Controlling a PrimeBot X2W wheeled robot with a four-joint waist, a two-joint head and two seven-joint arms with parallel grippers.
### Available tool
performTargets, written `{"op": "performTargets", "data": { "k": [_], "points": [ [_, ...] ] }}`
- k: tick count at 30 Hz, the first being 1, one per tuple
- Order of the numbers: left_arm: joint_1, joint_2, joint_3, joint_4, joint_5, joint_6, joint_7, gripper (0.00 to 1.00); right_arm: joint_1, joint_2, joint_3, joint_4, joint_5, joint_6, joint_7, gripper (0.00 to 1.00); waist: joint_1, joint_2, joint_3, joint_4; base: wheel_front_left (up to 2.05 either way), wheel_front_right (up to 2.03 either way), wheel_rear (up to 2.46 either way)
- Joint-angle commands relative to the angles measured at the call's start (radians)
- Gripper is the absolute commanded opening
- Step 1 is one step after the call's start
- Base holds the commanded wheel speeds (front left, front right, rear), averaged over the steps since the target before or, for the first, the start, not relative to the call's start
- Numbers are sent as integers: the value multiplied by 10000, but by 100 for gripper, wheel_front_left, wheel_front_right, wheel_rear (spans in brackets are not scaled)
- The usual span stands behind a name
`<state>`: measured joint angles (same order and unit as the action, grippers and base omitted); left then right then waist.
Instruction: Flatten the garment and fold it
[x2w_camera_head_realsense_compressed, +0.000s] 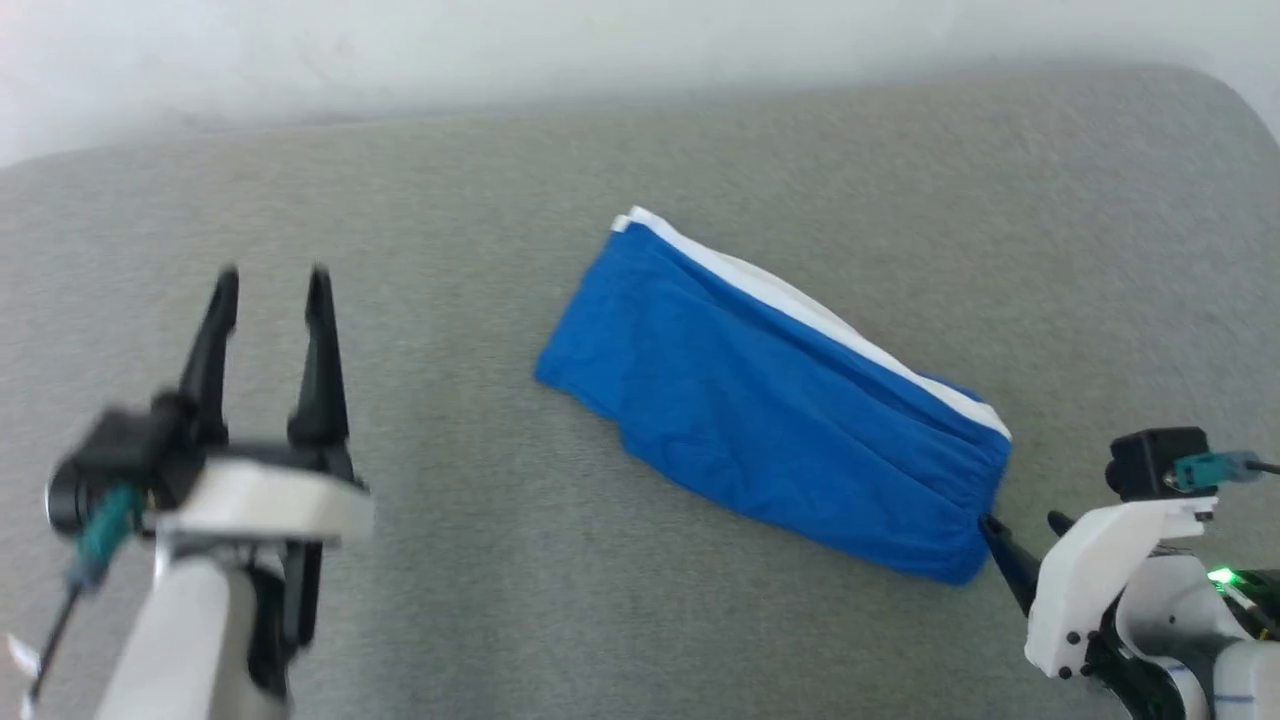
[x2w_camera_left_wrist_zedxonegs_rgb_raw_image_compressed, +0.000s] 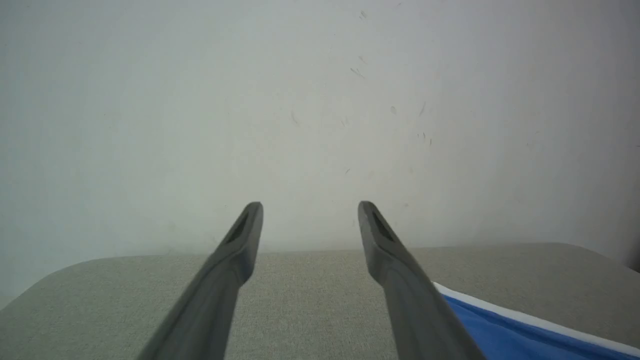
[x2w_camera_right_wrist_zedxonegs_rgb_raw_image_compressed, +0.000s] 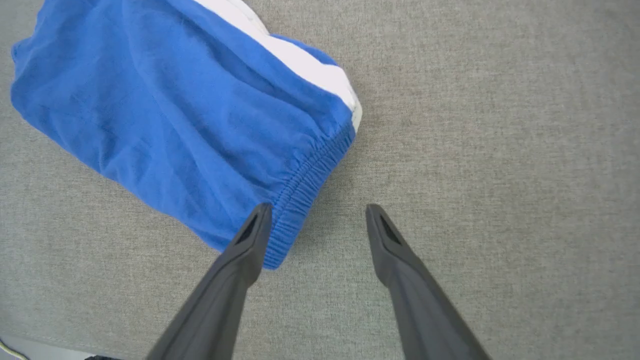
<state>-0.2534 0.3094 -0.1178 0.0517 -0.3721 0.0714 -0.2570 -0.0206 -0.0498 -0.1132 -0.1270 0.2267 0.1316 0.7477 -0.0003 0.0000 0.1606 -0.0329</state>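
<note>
We see the blue shorts (x2w_camera_head_realsense_compressed: 770, 400) lying flat on the grey cloth-covered table (x2w_camera_head_realsense_compressed: 480, 600), a little right of the middle in the head view. They lie slantwise as one long shape: the leg end points toward the far left and the gathered waistband (x2w_camera_head_realsense_compressed: 985, 490) toward the near right. A white stripe (x2w_camera_head_realsense_compressed: 800, 300) runs along their far long edge, and the blue cloth shows soft creases.

Our right tool (x2w_camera_head_realsense_compressed: 1020, 520) sits at the waistband end with its fingers spread wide and nothing held. In the right wrist view this tool (x2w_camera_right_wrist_zedxonegs_rgb_raw_image_compressed: 318, 207) has one fingertip over the lower corner of the waistband (x2w_camera_right_wrist_zedxonegs_rgb_raw_image_compressed: 305, 195) of the shorts (x2w_camera_right_wrist_zedxonegs_rgb_raw_image_compressed: 175, 115), and the other over bare table (x2w_camera_right_wrist_zedxonegs_rgb_raw_image_compressed: 500, 150). We cannot tell whether that fingertip touches the cloth.

Our left tool (x2w_camera_head_realsense_compressed: 272, 275) is well apart from the shorts, over bare table at the left, blurred in the head view. Its fingers stand apart and hold nothing. In the left wrist view this tool (x2w_camera_left_wrist_zedxonegs_rgb_raw_image_compressed: 310, 205) points toward the pale wall (x2w_camera_left_wrist_zedxonegs_rgb_raw_image_compressed: 300, 100) beyond the table's far edge (x2w_camera_left_wrist_zedxonegs_rgb_raw_image_compressed: 310, 260). A strip of the shorts (x2w_camera_left_wrist_zedxonegs_rgb_raw_image_compressed: 500, 335) with its white edge shows at the lower right, beside one finger.
</note>
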Motion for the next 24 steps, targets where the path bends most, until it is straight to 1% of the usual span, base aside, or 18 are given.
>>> {"op": "performTargets", "data": {
  "k": [1,6,14,21,24],
  "points": [
    [334,-142,138,-207,152,-30,-45,100,-209,-5,-14,235,-38,-9,53,100,3,0,-435,492,0,0,0],
    [1565,-754,647,-768,502,-162,-46,100,-730,-5,-74,1291,-480,-9,13,100,3,0,-666,842,0,0,0],
    [2413,-1521,1160,-947,830,-469,-46,100,-1714,-5,111,3371,-1236,-9,38,100,3,0,-762,1092,0,0,0],
    [2619,-1901,1387,-891,1078,-867,-47,100,-2643,-5,50,5266,-1941,-9,-6,100,3,0,-655,1253,0,0,0],
    [2597,-2017,1468,-840,1138,-1008,-47,100,-2872,-5,62,5977,-2039,-9,86,100,3,0,-587,1326,0,0,0]
  ]
}}
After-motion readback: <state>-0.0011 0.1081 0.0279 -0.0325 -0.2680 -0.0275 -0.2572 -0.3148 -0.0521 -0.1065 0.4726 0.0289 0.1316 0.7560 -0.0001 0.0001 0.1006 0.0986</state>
